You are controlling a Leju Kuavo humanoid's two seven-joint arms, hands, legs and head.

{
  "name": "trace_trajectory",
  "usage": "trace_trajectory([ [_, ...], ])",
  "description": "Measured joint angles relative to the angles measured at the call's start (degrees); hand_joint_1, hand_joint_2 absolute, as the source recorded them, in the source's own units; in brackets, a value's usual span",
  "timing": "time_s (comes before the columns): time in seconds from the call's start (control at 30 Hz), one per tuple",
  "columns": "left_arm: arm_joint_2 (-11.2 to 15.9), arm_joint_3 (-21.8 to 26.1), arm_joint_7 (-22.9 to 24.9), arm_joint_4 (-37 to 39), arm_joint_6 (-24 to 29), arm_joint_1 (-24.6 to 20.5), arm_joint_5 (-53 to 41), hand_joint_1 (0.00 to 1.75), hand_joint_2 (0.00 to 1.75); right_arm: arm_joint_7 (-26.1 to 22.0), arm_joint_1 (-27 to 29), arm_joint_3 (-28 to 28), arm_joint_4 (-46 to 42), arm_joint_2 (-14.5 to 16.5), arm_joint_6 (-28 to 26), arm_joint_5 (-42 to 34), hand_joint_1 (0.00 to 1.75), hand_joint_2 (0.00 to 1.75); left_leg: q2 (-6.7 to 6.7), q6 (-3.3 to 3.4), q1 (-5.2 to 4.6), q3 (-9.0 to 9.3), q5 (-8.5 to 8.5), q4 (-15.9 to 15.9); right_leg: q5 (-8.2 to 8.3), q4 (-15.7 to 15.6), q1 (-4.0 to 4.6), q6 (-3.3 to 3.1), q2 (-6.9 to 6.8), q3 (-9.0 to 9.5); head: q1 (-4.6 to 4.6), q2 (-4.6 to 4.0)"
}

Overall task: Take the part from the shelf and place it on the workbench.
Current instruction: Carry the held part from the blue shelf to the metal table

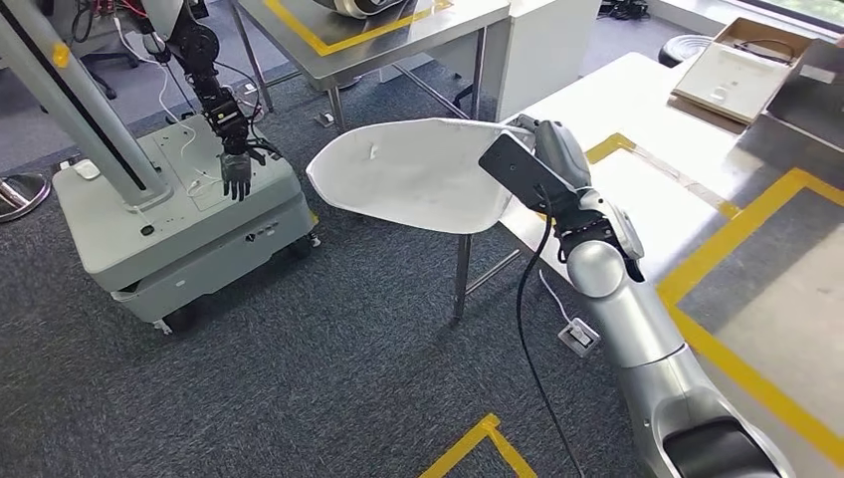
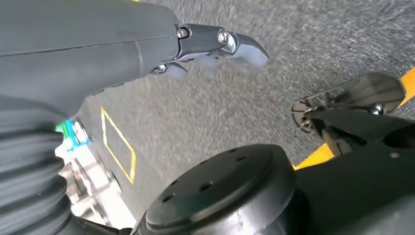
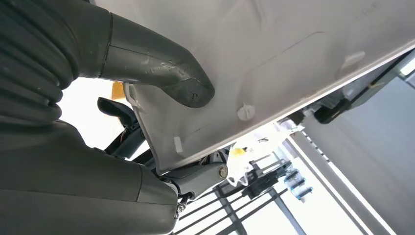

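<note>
The part (image 1: 418, 174) is a large white curved panel. My right hand (image 1: 553, 147) grips it by its right edge and holds it in the air, just left of the workbench's (image 1: 652, 194) near corner. The workbench is a metal table marked with yellow tape. In the right wrist view my thick grey thumb (image 3: 161, 68) presses on the part's (image 3: 293, 54) white surface, and darker fingers (image 3: 195, 177) close under its edge. My left hand (image 2: 122, 49) hangs over the grey carpet with nothing in it, its fingers apart.
At the left, a grey wheeled base (image 1: 189, 229) carries another robot arm with a dark hand (image 1: 237, 175). A metal table (image 1: 398, 30) stands behind. An open cardboard box (image 1: 738, 70) lies on the far end of the workbench. Yellow tape (image 1: 478, 443) marks the carpet.
</note>
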Motion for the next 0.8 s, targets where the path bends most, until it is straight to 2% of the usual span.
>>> trace_trajectory([
  [0.07, 0.0, -0.1, 0.0, 0.0, 0.0, 0.1, -0.4, 0.00, 1.75, 0.2, 0.9, -0.2, -0.2, 0.0, -0.4, 0.1, 1.75, 1.75, -2.45, 0.09, 0.34, 3.20, 3.46, -7.6, -0.03, 0.3, -0.13, 0.50, 1.51, -0.23, 0.01, 0.00],
  [0.13, 0.1, -0.2, 0.0, 0.1, 0.0, 0.2, -0.6, 0.00, 1.75, 0.5, 1.9, -0.3, -0.6, 0.0, -0.8, 0.4, 1.75, 1.75, -4.23, 0.29, 0.37, 4.72, 4.22, -11.1, 0.23, 0.4, -0.27, 1.40, 2.94, -0.79, -0.01, 0.00],
  [0.2, 0.2, -0.2, 0.0, 0.1, 0.0, 0.1, -0.7, 0.00, 1.75, 0.7, 3.0, -0.4, -1.0, 0.0, -1.0, 0.5, 1.75, 1.75, -3.33, 0.95, 0.17, 4.94, 4.28, -11.5, 0.71, 0.0, -0.48, 2.34, 4.22, -1.16, -0.02, 0.00],
  [0.23, 0.2, -0.2, 0.0, 0.1, 0.0, 0.0, -0.7, 0.00, 1.75, 0.7, 3.5, -0.5, -1.1, -0.1, -1.0, 0.6, 1.75, 1.75, -2.63, 1.39, 0.16, 5.03, 4.49, -11.7, 0.64, 0.2, -0.45, 2.61, 3.76, -1.39, 0.01, 0.00],
  [0.27, 0.2, -0.3, 0.0, 0.1, 0.0, 0.0, -0.8, 0.00, 1.75, 0.8, 3.8, -0.6, -1.2, -0.1, -1.1, 0.6, 1.75, 1.75, -1.92, 1.86, 0.18, 5.10, 4.70, -11.9, 0.01, 1.1, -0.34, 2.79, 2.45, -1.95, 0.12, 0.00],
  [0.33, 0.3, -0.3, 0.0, 0.1, 0.0, 0.0, -0.9, 0.00, 1.75, 1.0, 4.0, -0.8, -1.4, -0.2, -1.1, 0.8, 1.75, 1.75, -0.40, 2.57, 0.01, 5.15, 4.90, -12.2, -2.99, 6.6, 0.01, 2.90, -1.26, -4.52, 0.32, 0.00],
  [0.37, 0.4, -0.3, 0.0, 0.1, 0.0, 0.1, -1.1, 0.00, 1.75, 1.2, 4.2, -0.9, -1.5, -0.2, -1.2, 0.9, 1.75, 1.75, 0.36, 2.80, -0.16, 5.13, 4.87, -12.2, -4.80, 10.6, 0.09, 2.96, -2.36, -6.31, 0.40, 0.00],
  [0.4, 0.4, -0.3, 0.0, 0.1, 0.0, 0.2, -1.2, 0.00, 1.75, 1.5, 4.5, -0.9, -1.6, -0.2, -1.2, 1.0, 1.75, 1.75, 1.15, 2.94, -0.32, 5.11, 4.82, -12.2, -6.16, 14.2, 0.11, 3.00, -2.79, -7.91, 0.40, 0.00],
  [0.43, 0.5, -0.3, 0.0, 0.1, 0.0, 0.3, -1.3, 0.00, 1.75, 1.7, 5.0, -0.9, -1.7, -0.2, -1.2, 1.2, 1.75, 1.75, 1.93, 3.03, -0.42, 5.10, 4.76, -12.1, -6.59, 16.4, 0.11, 3.00, -2.96, -8.81, 0.40, 0.00],
  [0.47, 0.5, -0.3, 0.0, 0.1, 0.0, 0.4, -1.4, 0.00, 1.75, 1.9, 5.5, -0.9, -1.8, -0.1, -1.2, 1.3, 1.75, 1.75, 2.68, 3.07, -0.48, 5.10, 4.68, -12.0, -6.01, 16.4, 0.11, 2.96, -3.09, -8.63, 0.41, 0.00],
  [0.5, 0.5, -0.3, 0.1, 0.1, 0.0, 0.5, -1.5, 0.00, 1.75, 2.0, 5.8, -1.0, -2.0, -0.1, -1.2, 1.4, 1.75, 1.75, 3.41, 3.05, -0.51, 5.10, 4.58, -12.0, -4.54, 14.1, 0.12, 2.87, -3.39, -7.28, 0.42, 0.00],
  [0.57, 0.6, -0.3, 0.0, 0.1, 0.0, 0.6, -1.5, 0.00, 1.75, 2.0, 5.8, -1.1, -2.2, -0.1, -1.1, 1.5, 1.75, 1.75, 4.75, 2.74, -0.77, 5.11, 4.22, -11.6, -1.51, 6.1, 0.52, 2.47, -5.79, -2.80, 0.45, 0.00],
  [0.6, 0.7, -0.3, 0.0, 0.1, 0.0, 0.7, -1.4, 0.00, 1.75, 2.0, 5.5, -1.1, -2.3, -0.1, -0.9, 1.4, 1.75, 1.75, 5.36, 2.50, -0.96, 5.12, 4.02, -11.4, -0.77, 3.1, 0.74, 2.06, -6.88, -1.18, 0.39, 0.00],
  [0.63, 0.8, -0.3, 0.0, 0.1, 0.0, 0.9, -1.3, 0.00, 1.75, 1.9, 5.2, -1.2, -2.3, -0.1, -0.7, 1.3, 1.75, 1.75, 5.97, 2.24, -1.14, 5.18, 3.83, -11.4, -0.63, 1.4, 0.99, 1.62, -7.58, -0.34, 0.35, 0.00],
  [0.67, 0.8, -0.3, 0.0, 0.1, 0.0, 1.0, -1.2, 0.00, 1.75, 1.8, 4.8, -1.2, -2.3, -0.1, -0.5, 1.2, 1.75, 1.75, 6.64, 1.96, -1.24, 5.28, 3.71, -11.4, -0.81, 0.9, 1.23, 1.17, -7.34, -0.25, 0.32, 0.00],
  [0.7, 0.9, -0.3, 0.0, 0.1, 0.0, 1.1, -1.1, 0.00, 1.75, 1.8, 4.6, -1.2, -2.3, -0.1, -0.4, 1.1, 1.75, 1.75, 7.29, 1.70, -1.24, 5.48, 3.64, -11.5, -0.66, 0.9, 1.15, 0.72, -6.53, -0.35, 0.25, 0.00],
  [0.73, 0.9, -0.3, 0.1, 0.1, 0.0, 1.1, -0.9, 0.00, 1.75, 1.7, 4.5, -1.2, -2.3, 0.0, -0.2, 1.1, 1.75, 1.75, 7.15, 1.34, -1.16, 5.55, 3.45, -11.4, -0.51, 0.7, 1.07, 0.39, -5.86, -0.33, 0.26, 0.00],
  [0.77, 0.9, -0.3, 0.1, 0.0, 0.0, 1.1, -0.7, 0.00, 1.75, 1.8, 4.3, -1.2, -2.3, 0.0, -0.1, 1.1, 1.75, 1.75, 6.11, 1.00, -1.05, 5.32, 2.86, -10.7, -0.34, 0.4, 0.92, 0.07, -5.24, -0.28, 0.21, 0.00],
  [0.8, 0.9, -0.3, 0.0, 0.0, 0.0, 1.1, -0.5, 0.00, 1.75, 1.8, 4.0, -1.2, -2.3, 0.0, 0.1, 1.1, 1.75, 1.75, 4.52, 0.67, -0.93, 4.59, 1.73, -9.0, -0.14, 0.2, 0.67, -0.23, -4.70, -0.22, 0.13, 0.00],
])
